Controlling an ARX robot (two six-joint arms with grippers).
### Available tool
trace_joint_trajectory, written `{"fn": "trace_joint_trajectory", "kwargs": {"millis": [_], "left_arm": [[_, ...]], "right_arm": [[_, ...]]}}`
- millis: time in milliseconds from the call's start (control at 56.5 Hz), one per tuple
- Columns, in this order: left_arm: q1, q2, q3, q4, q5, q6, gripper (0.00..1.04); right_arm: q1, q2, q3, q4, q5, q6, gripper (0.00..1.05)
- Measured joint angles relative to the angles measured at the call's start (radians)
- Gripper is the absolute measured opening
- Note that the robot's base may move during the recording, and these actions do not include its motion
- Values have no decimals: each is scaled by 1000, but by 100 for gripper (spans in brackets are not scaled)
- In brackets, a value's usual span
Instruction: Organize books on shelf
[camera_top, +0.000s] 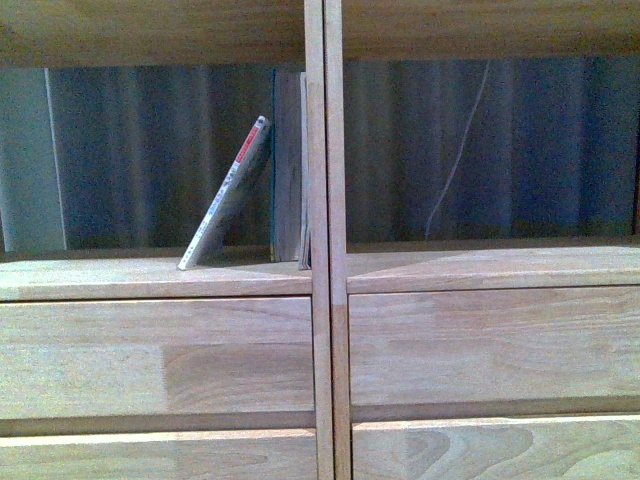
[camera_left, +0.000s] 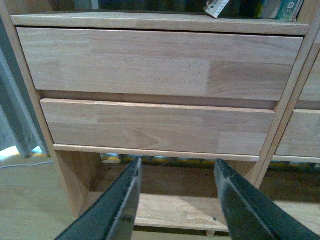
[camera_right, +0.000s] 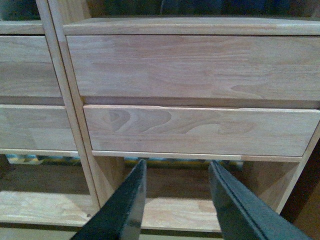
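The light-wood shelf (camera_top: 328, 200) fills the front view. In its left compartment a thin white book with a red-and-white spine (camera_top: 226, 195) leans to the right. A thin brownish book with a teal edge (camera_top: 289, 165) stands upright against the central divider. Both books' lower ends show at the edge of the left wrist view: the white one (camera_left: 216, 7) and the teal-edged one (camera_left: 290, 9). My left gripper (camera_left: 177, 170) is open and empty, low in front of the left drawers. My right gripper (camera_right: 176, 170) is open and empty, low in front of the right drawers.
Two drawer fronts (camera_left: 160, 65) stack under each compartment in both columns (camera_right: 195, 65). An open bottom compartment (camera_left: 175, 205) lies below them. A dark curtain (camera_top: 500, 150) with a hanging white cord (camera_top: 458, 150) shows behind the open back. Wood floor (camera_left: 25, 210) lies at the left.
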Motion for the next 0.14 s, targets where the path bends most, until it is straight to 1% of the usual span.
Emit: {"fn": "trace_joint_trajectory", "kwargs": {"millis": [142], "left_arm": [[0,0,0,0,0,0,75]], "right_arm": [[0,0,0,0,0,0,75]]}}
